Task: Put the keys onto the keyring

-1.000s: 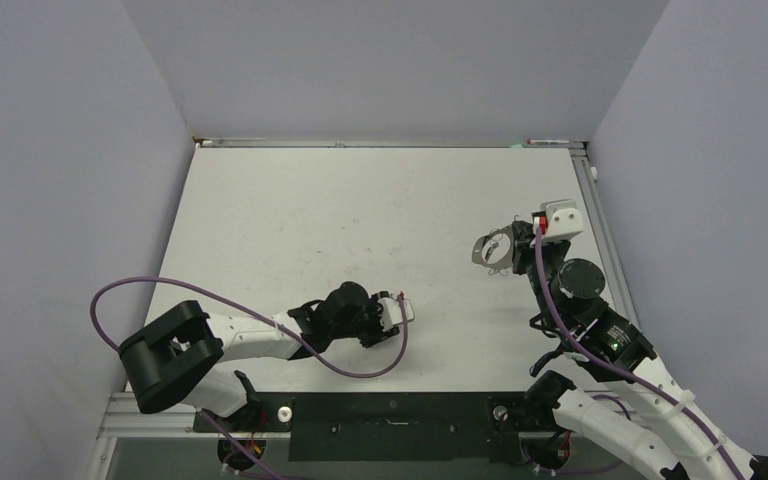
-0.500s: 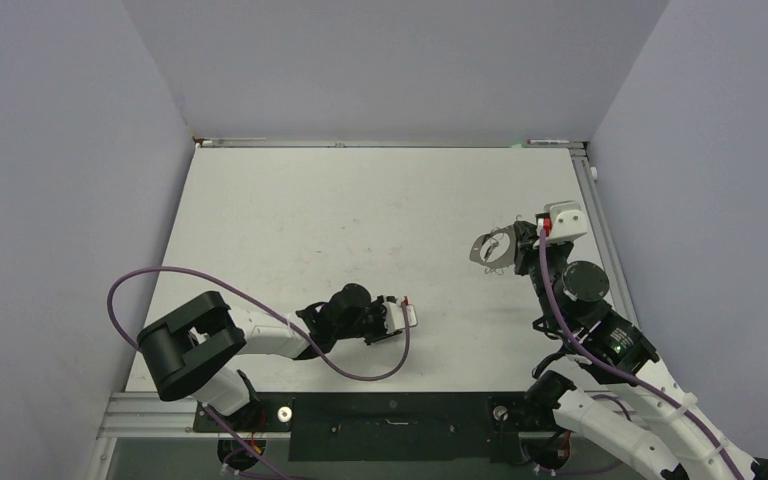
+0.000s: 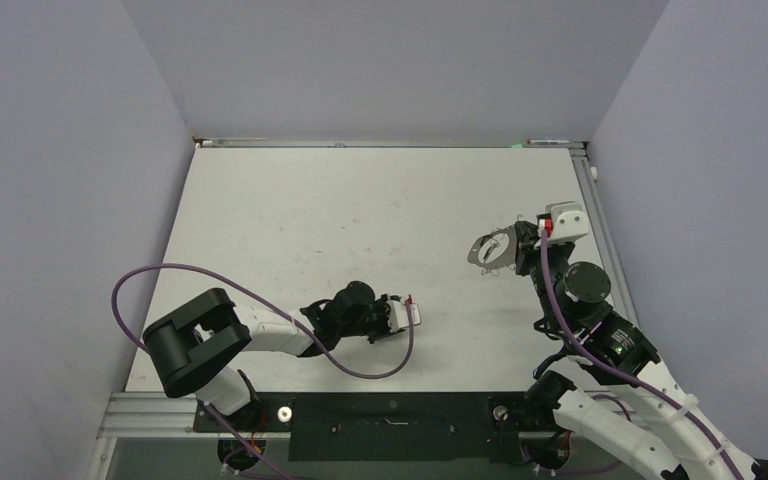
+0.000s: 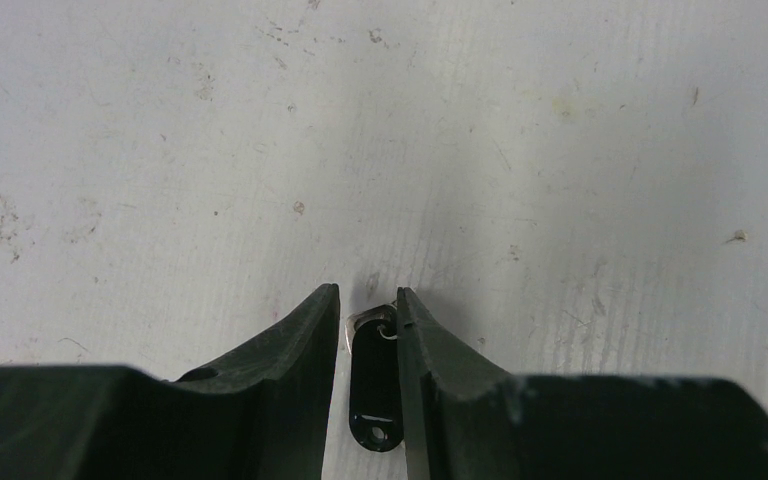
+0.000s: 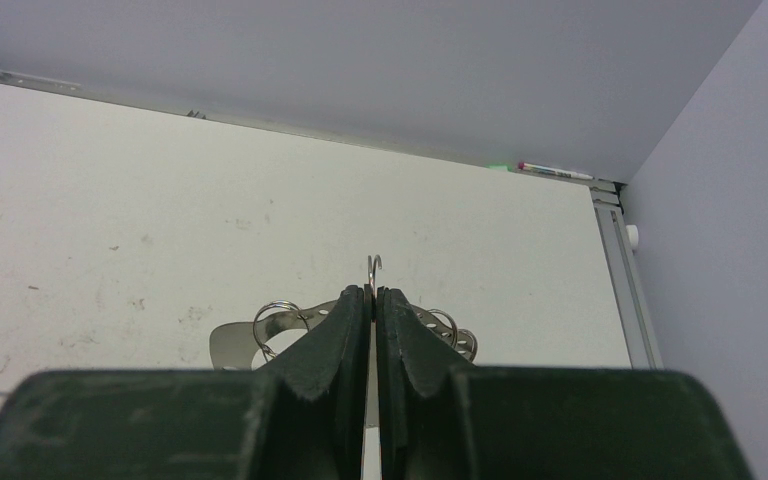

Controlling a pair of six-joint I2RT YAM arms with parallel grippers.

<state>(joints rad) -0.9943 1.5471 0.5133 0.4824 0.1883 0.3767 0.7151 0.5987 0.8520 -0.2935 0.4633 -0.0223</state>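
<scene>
A small key (image 4: 375, 385) with a black head lies flat on the table, a little silver wire loop at its far end. My left gripper (image 4: 367, 292) straddles it with the jaws narrowly open. The right finger touches the key, and a sliver of table shows on the left side. In the top view this gripper (image 3: 412, 315) sits low near the table's front middle, and the key is hidden under it. The keyring (image 3: 495, 248), a thin silvery hoop with small wire loops (image 5: 272, 318), hangs at mid right. My right gripper (image 5: 373, 292) is shut on it, a wire hook (image 5: 374, 264) poking out past the pads.
A purple cable (image 3: 160, 275) loops out from the left arm over the table's front left. A metal rail (image 3: 600, 230) runs along the right edge by the wall. A black bar (image 3: 390, 405) spans the near edge between the arm bases.
My left gripper has slid a little to the right along the table, and its jaws have narrowed around the key. The right gripper with the keyring has barely shifted.
</scene>
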